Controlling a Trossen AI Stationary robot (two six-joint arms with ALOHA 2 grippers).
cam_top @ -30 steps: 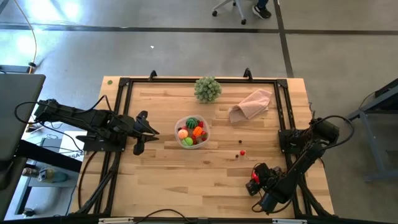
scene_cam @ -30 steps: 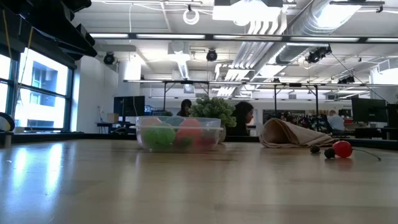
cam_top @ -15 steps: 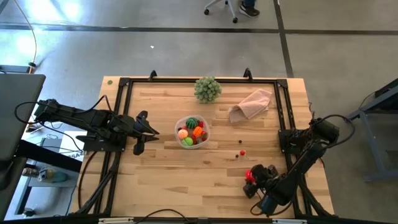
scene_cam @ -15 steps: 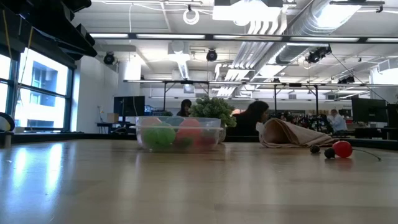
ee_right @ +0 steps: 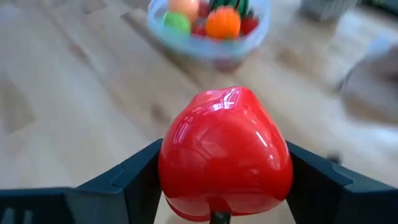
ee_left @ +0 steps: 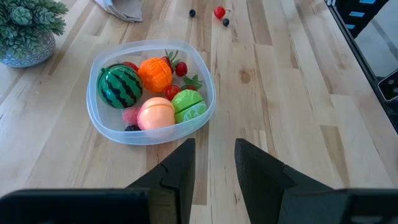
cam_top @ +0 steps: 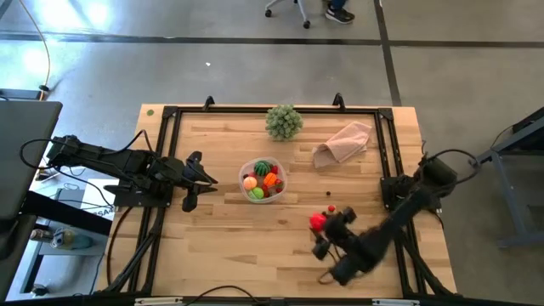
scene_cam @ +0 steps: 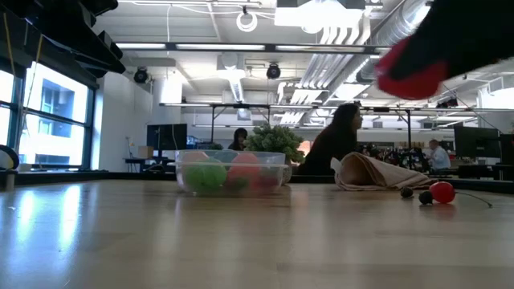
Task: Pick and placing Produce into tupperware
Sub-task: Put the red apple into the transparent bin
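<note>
Carrying a red fruit point(cam_top: 317, 222), the right tool point(cam_top: 320, 224) hangs over the table point(cam_top: 221, 246), well short of the tupperware point(cam_top: 263, 180). Its wrist view shows the fruit clamped between both fingers point(ee_right: 323, 180); next comes release above the container. The left tool point(ee_left: 213, 163) waits, narrowly parted and empty.

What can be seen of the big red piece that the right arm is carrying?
The red piece is glossy and smooth, like plastic, rounded and narrowing toward one end, with bright highlights on its skin. It sits clamped between the two dark fingers of the right end effector, one on each side, and is held above the table, clear of the wood, short of the container.
</note>
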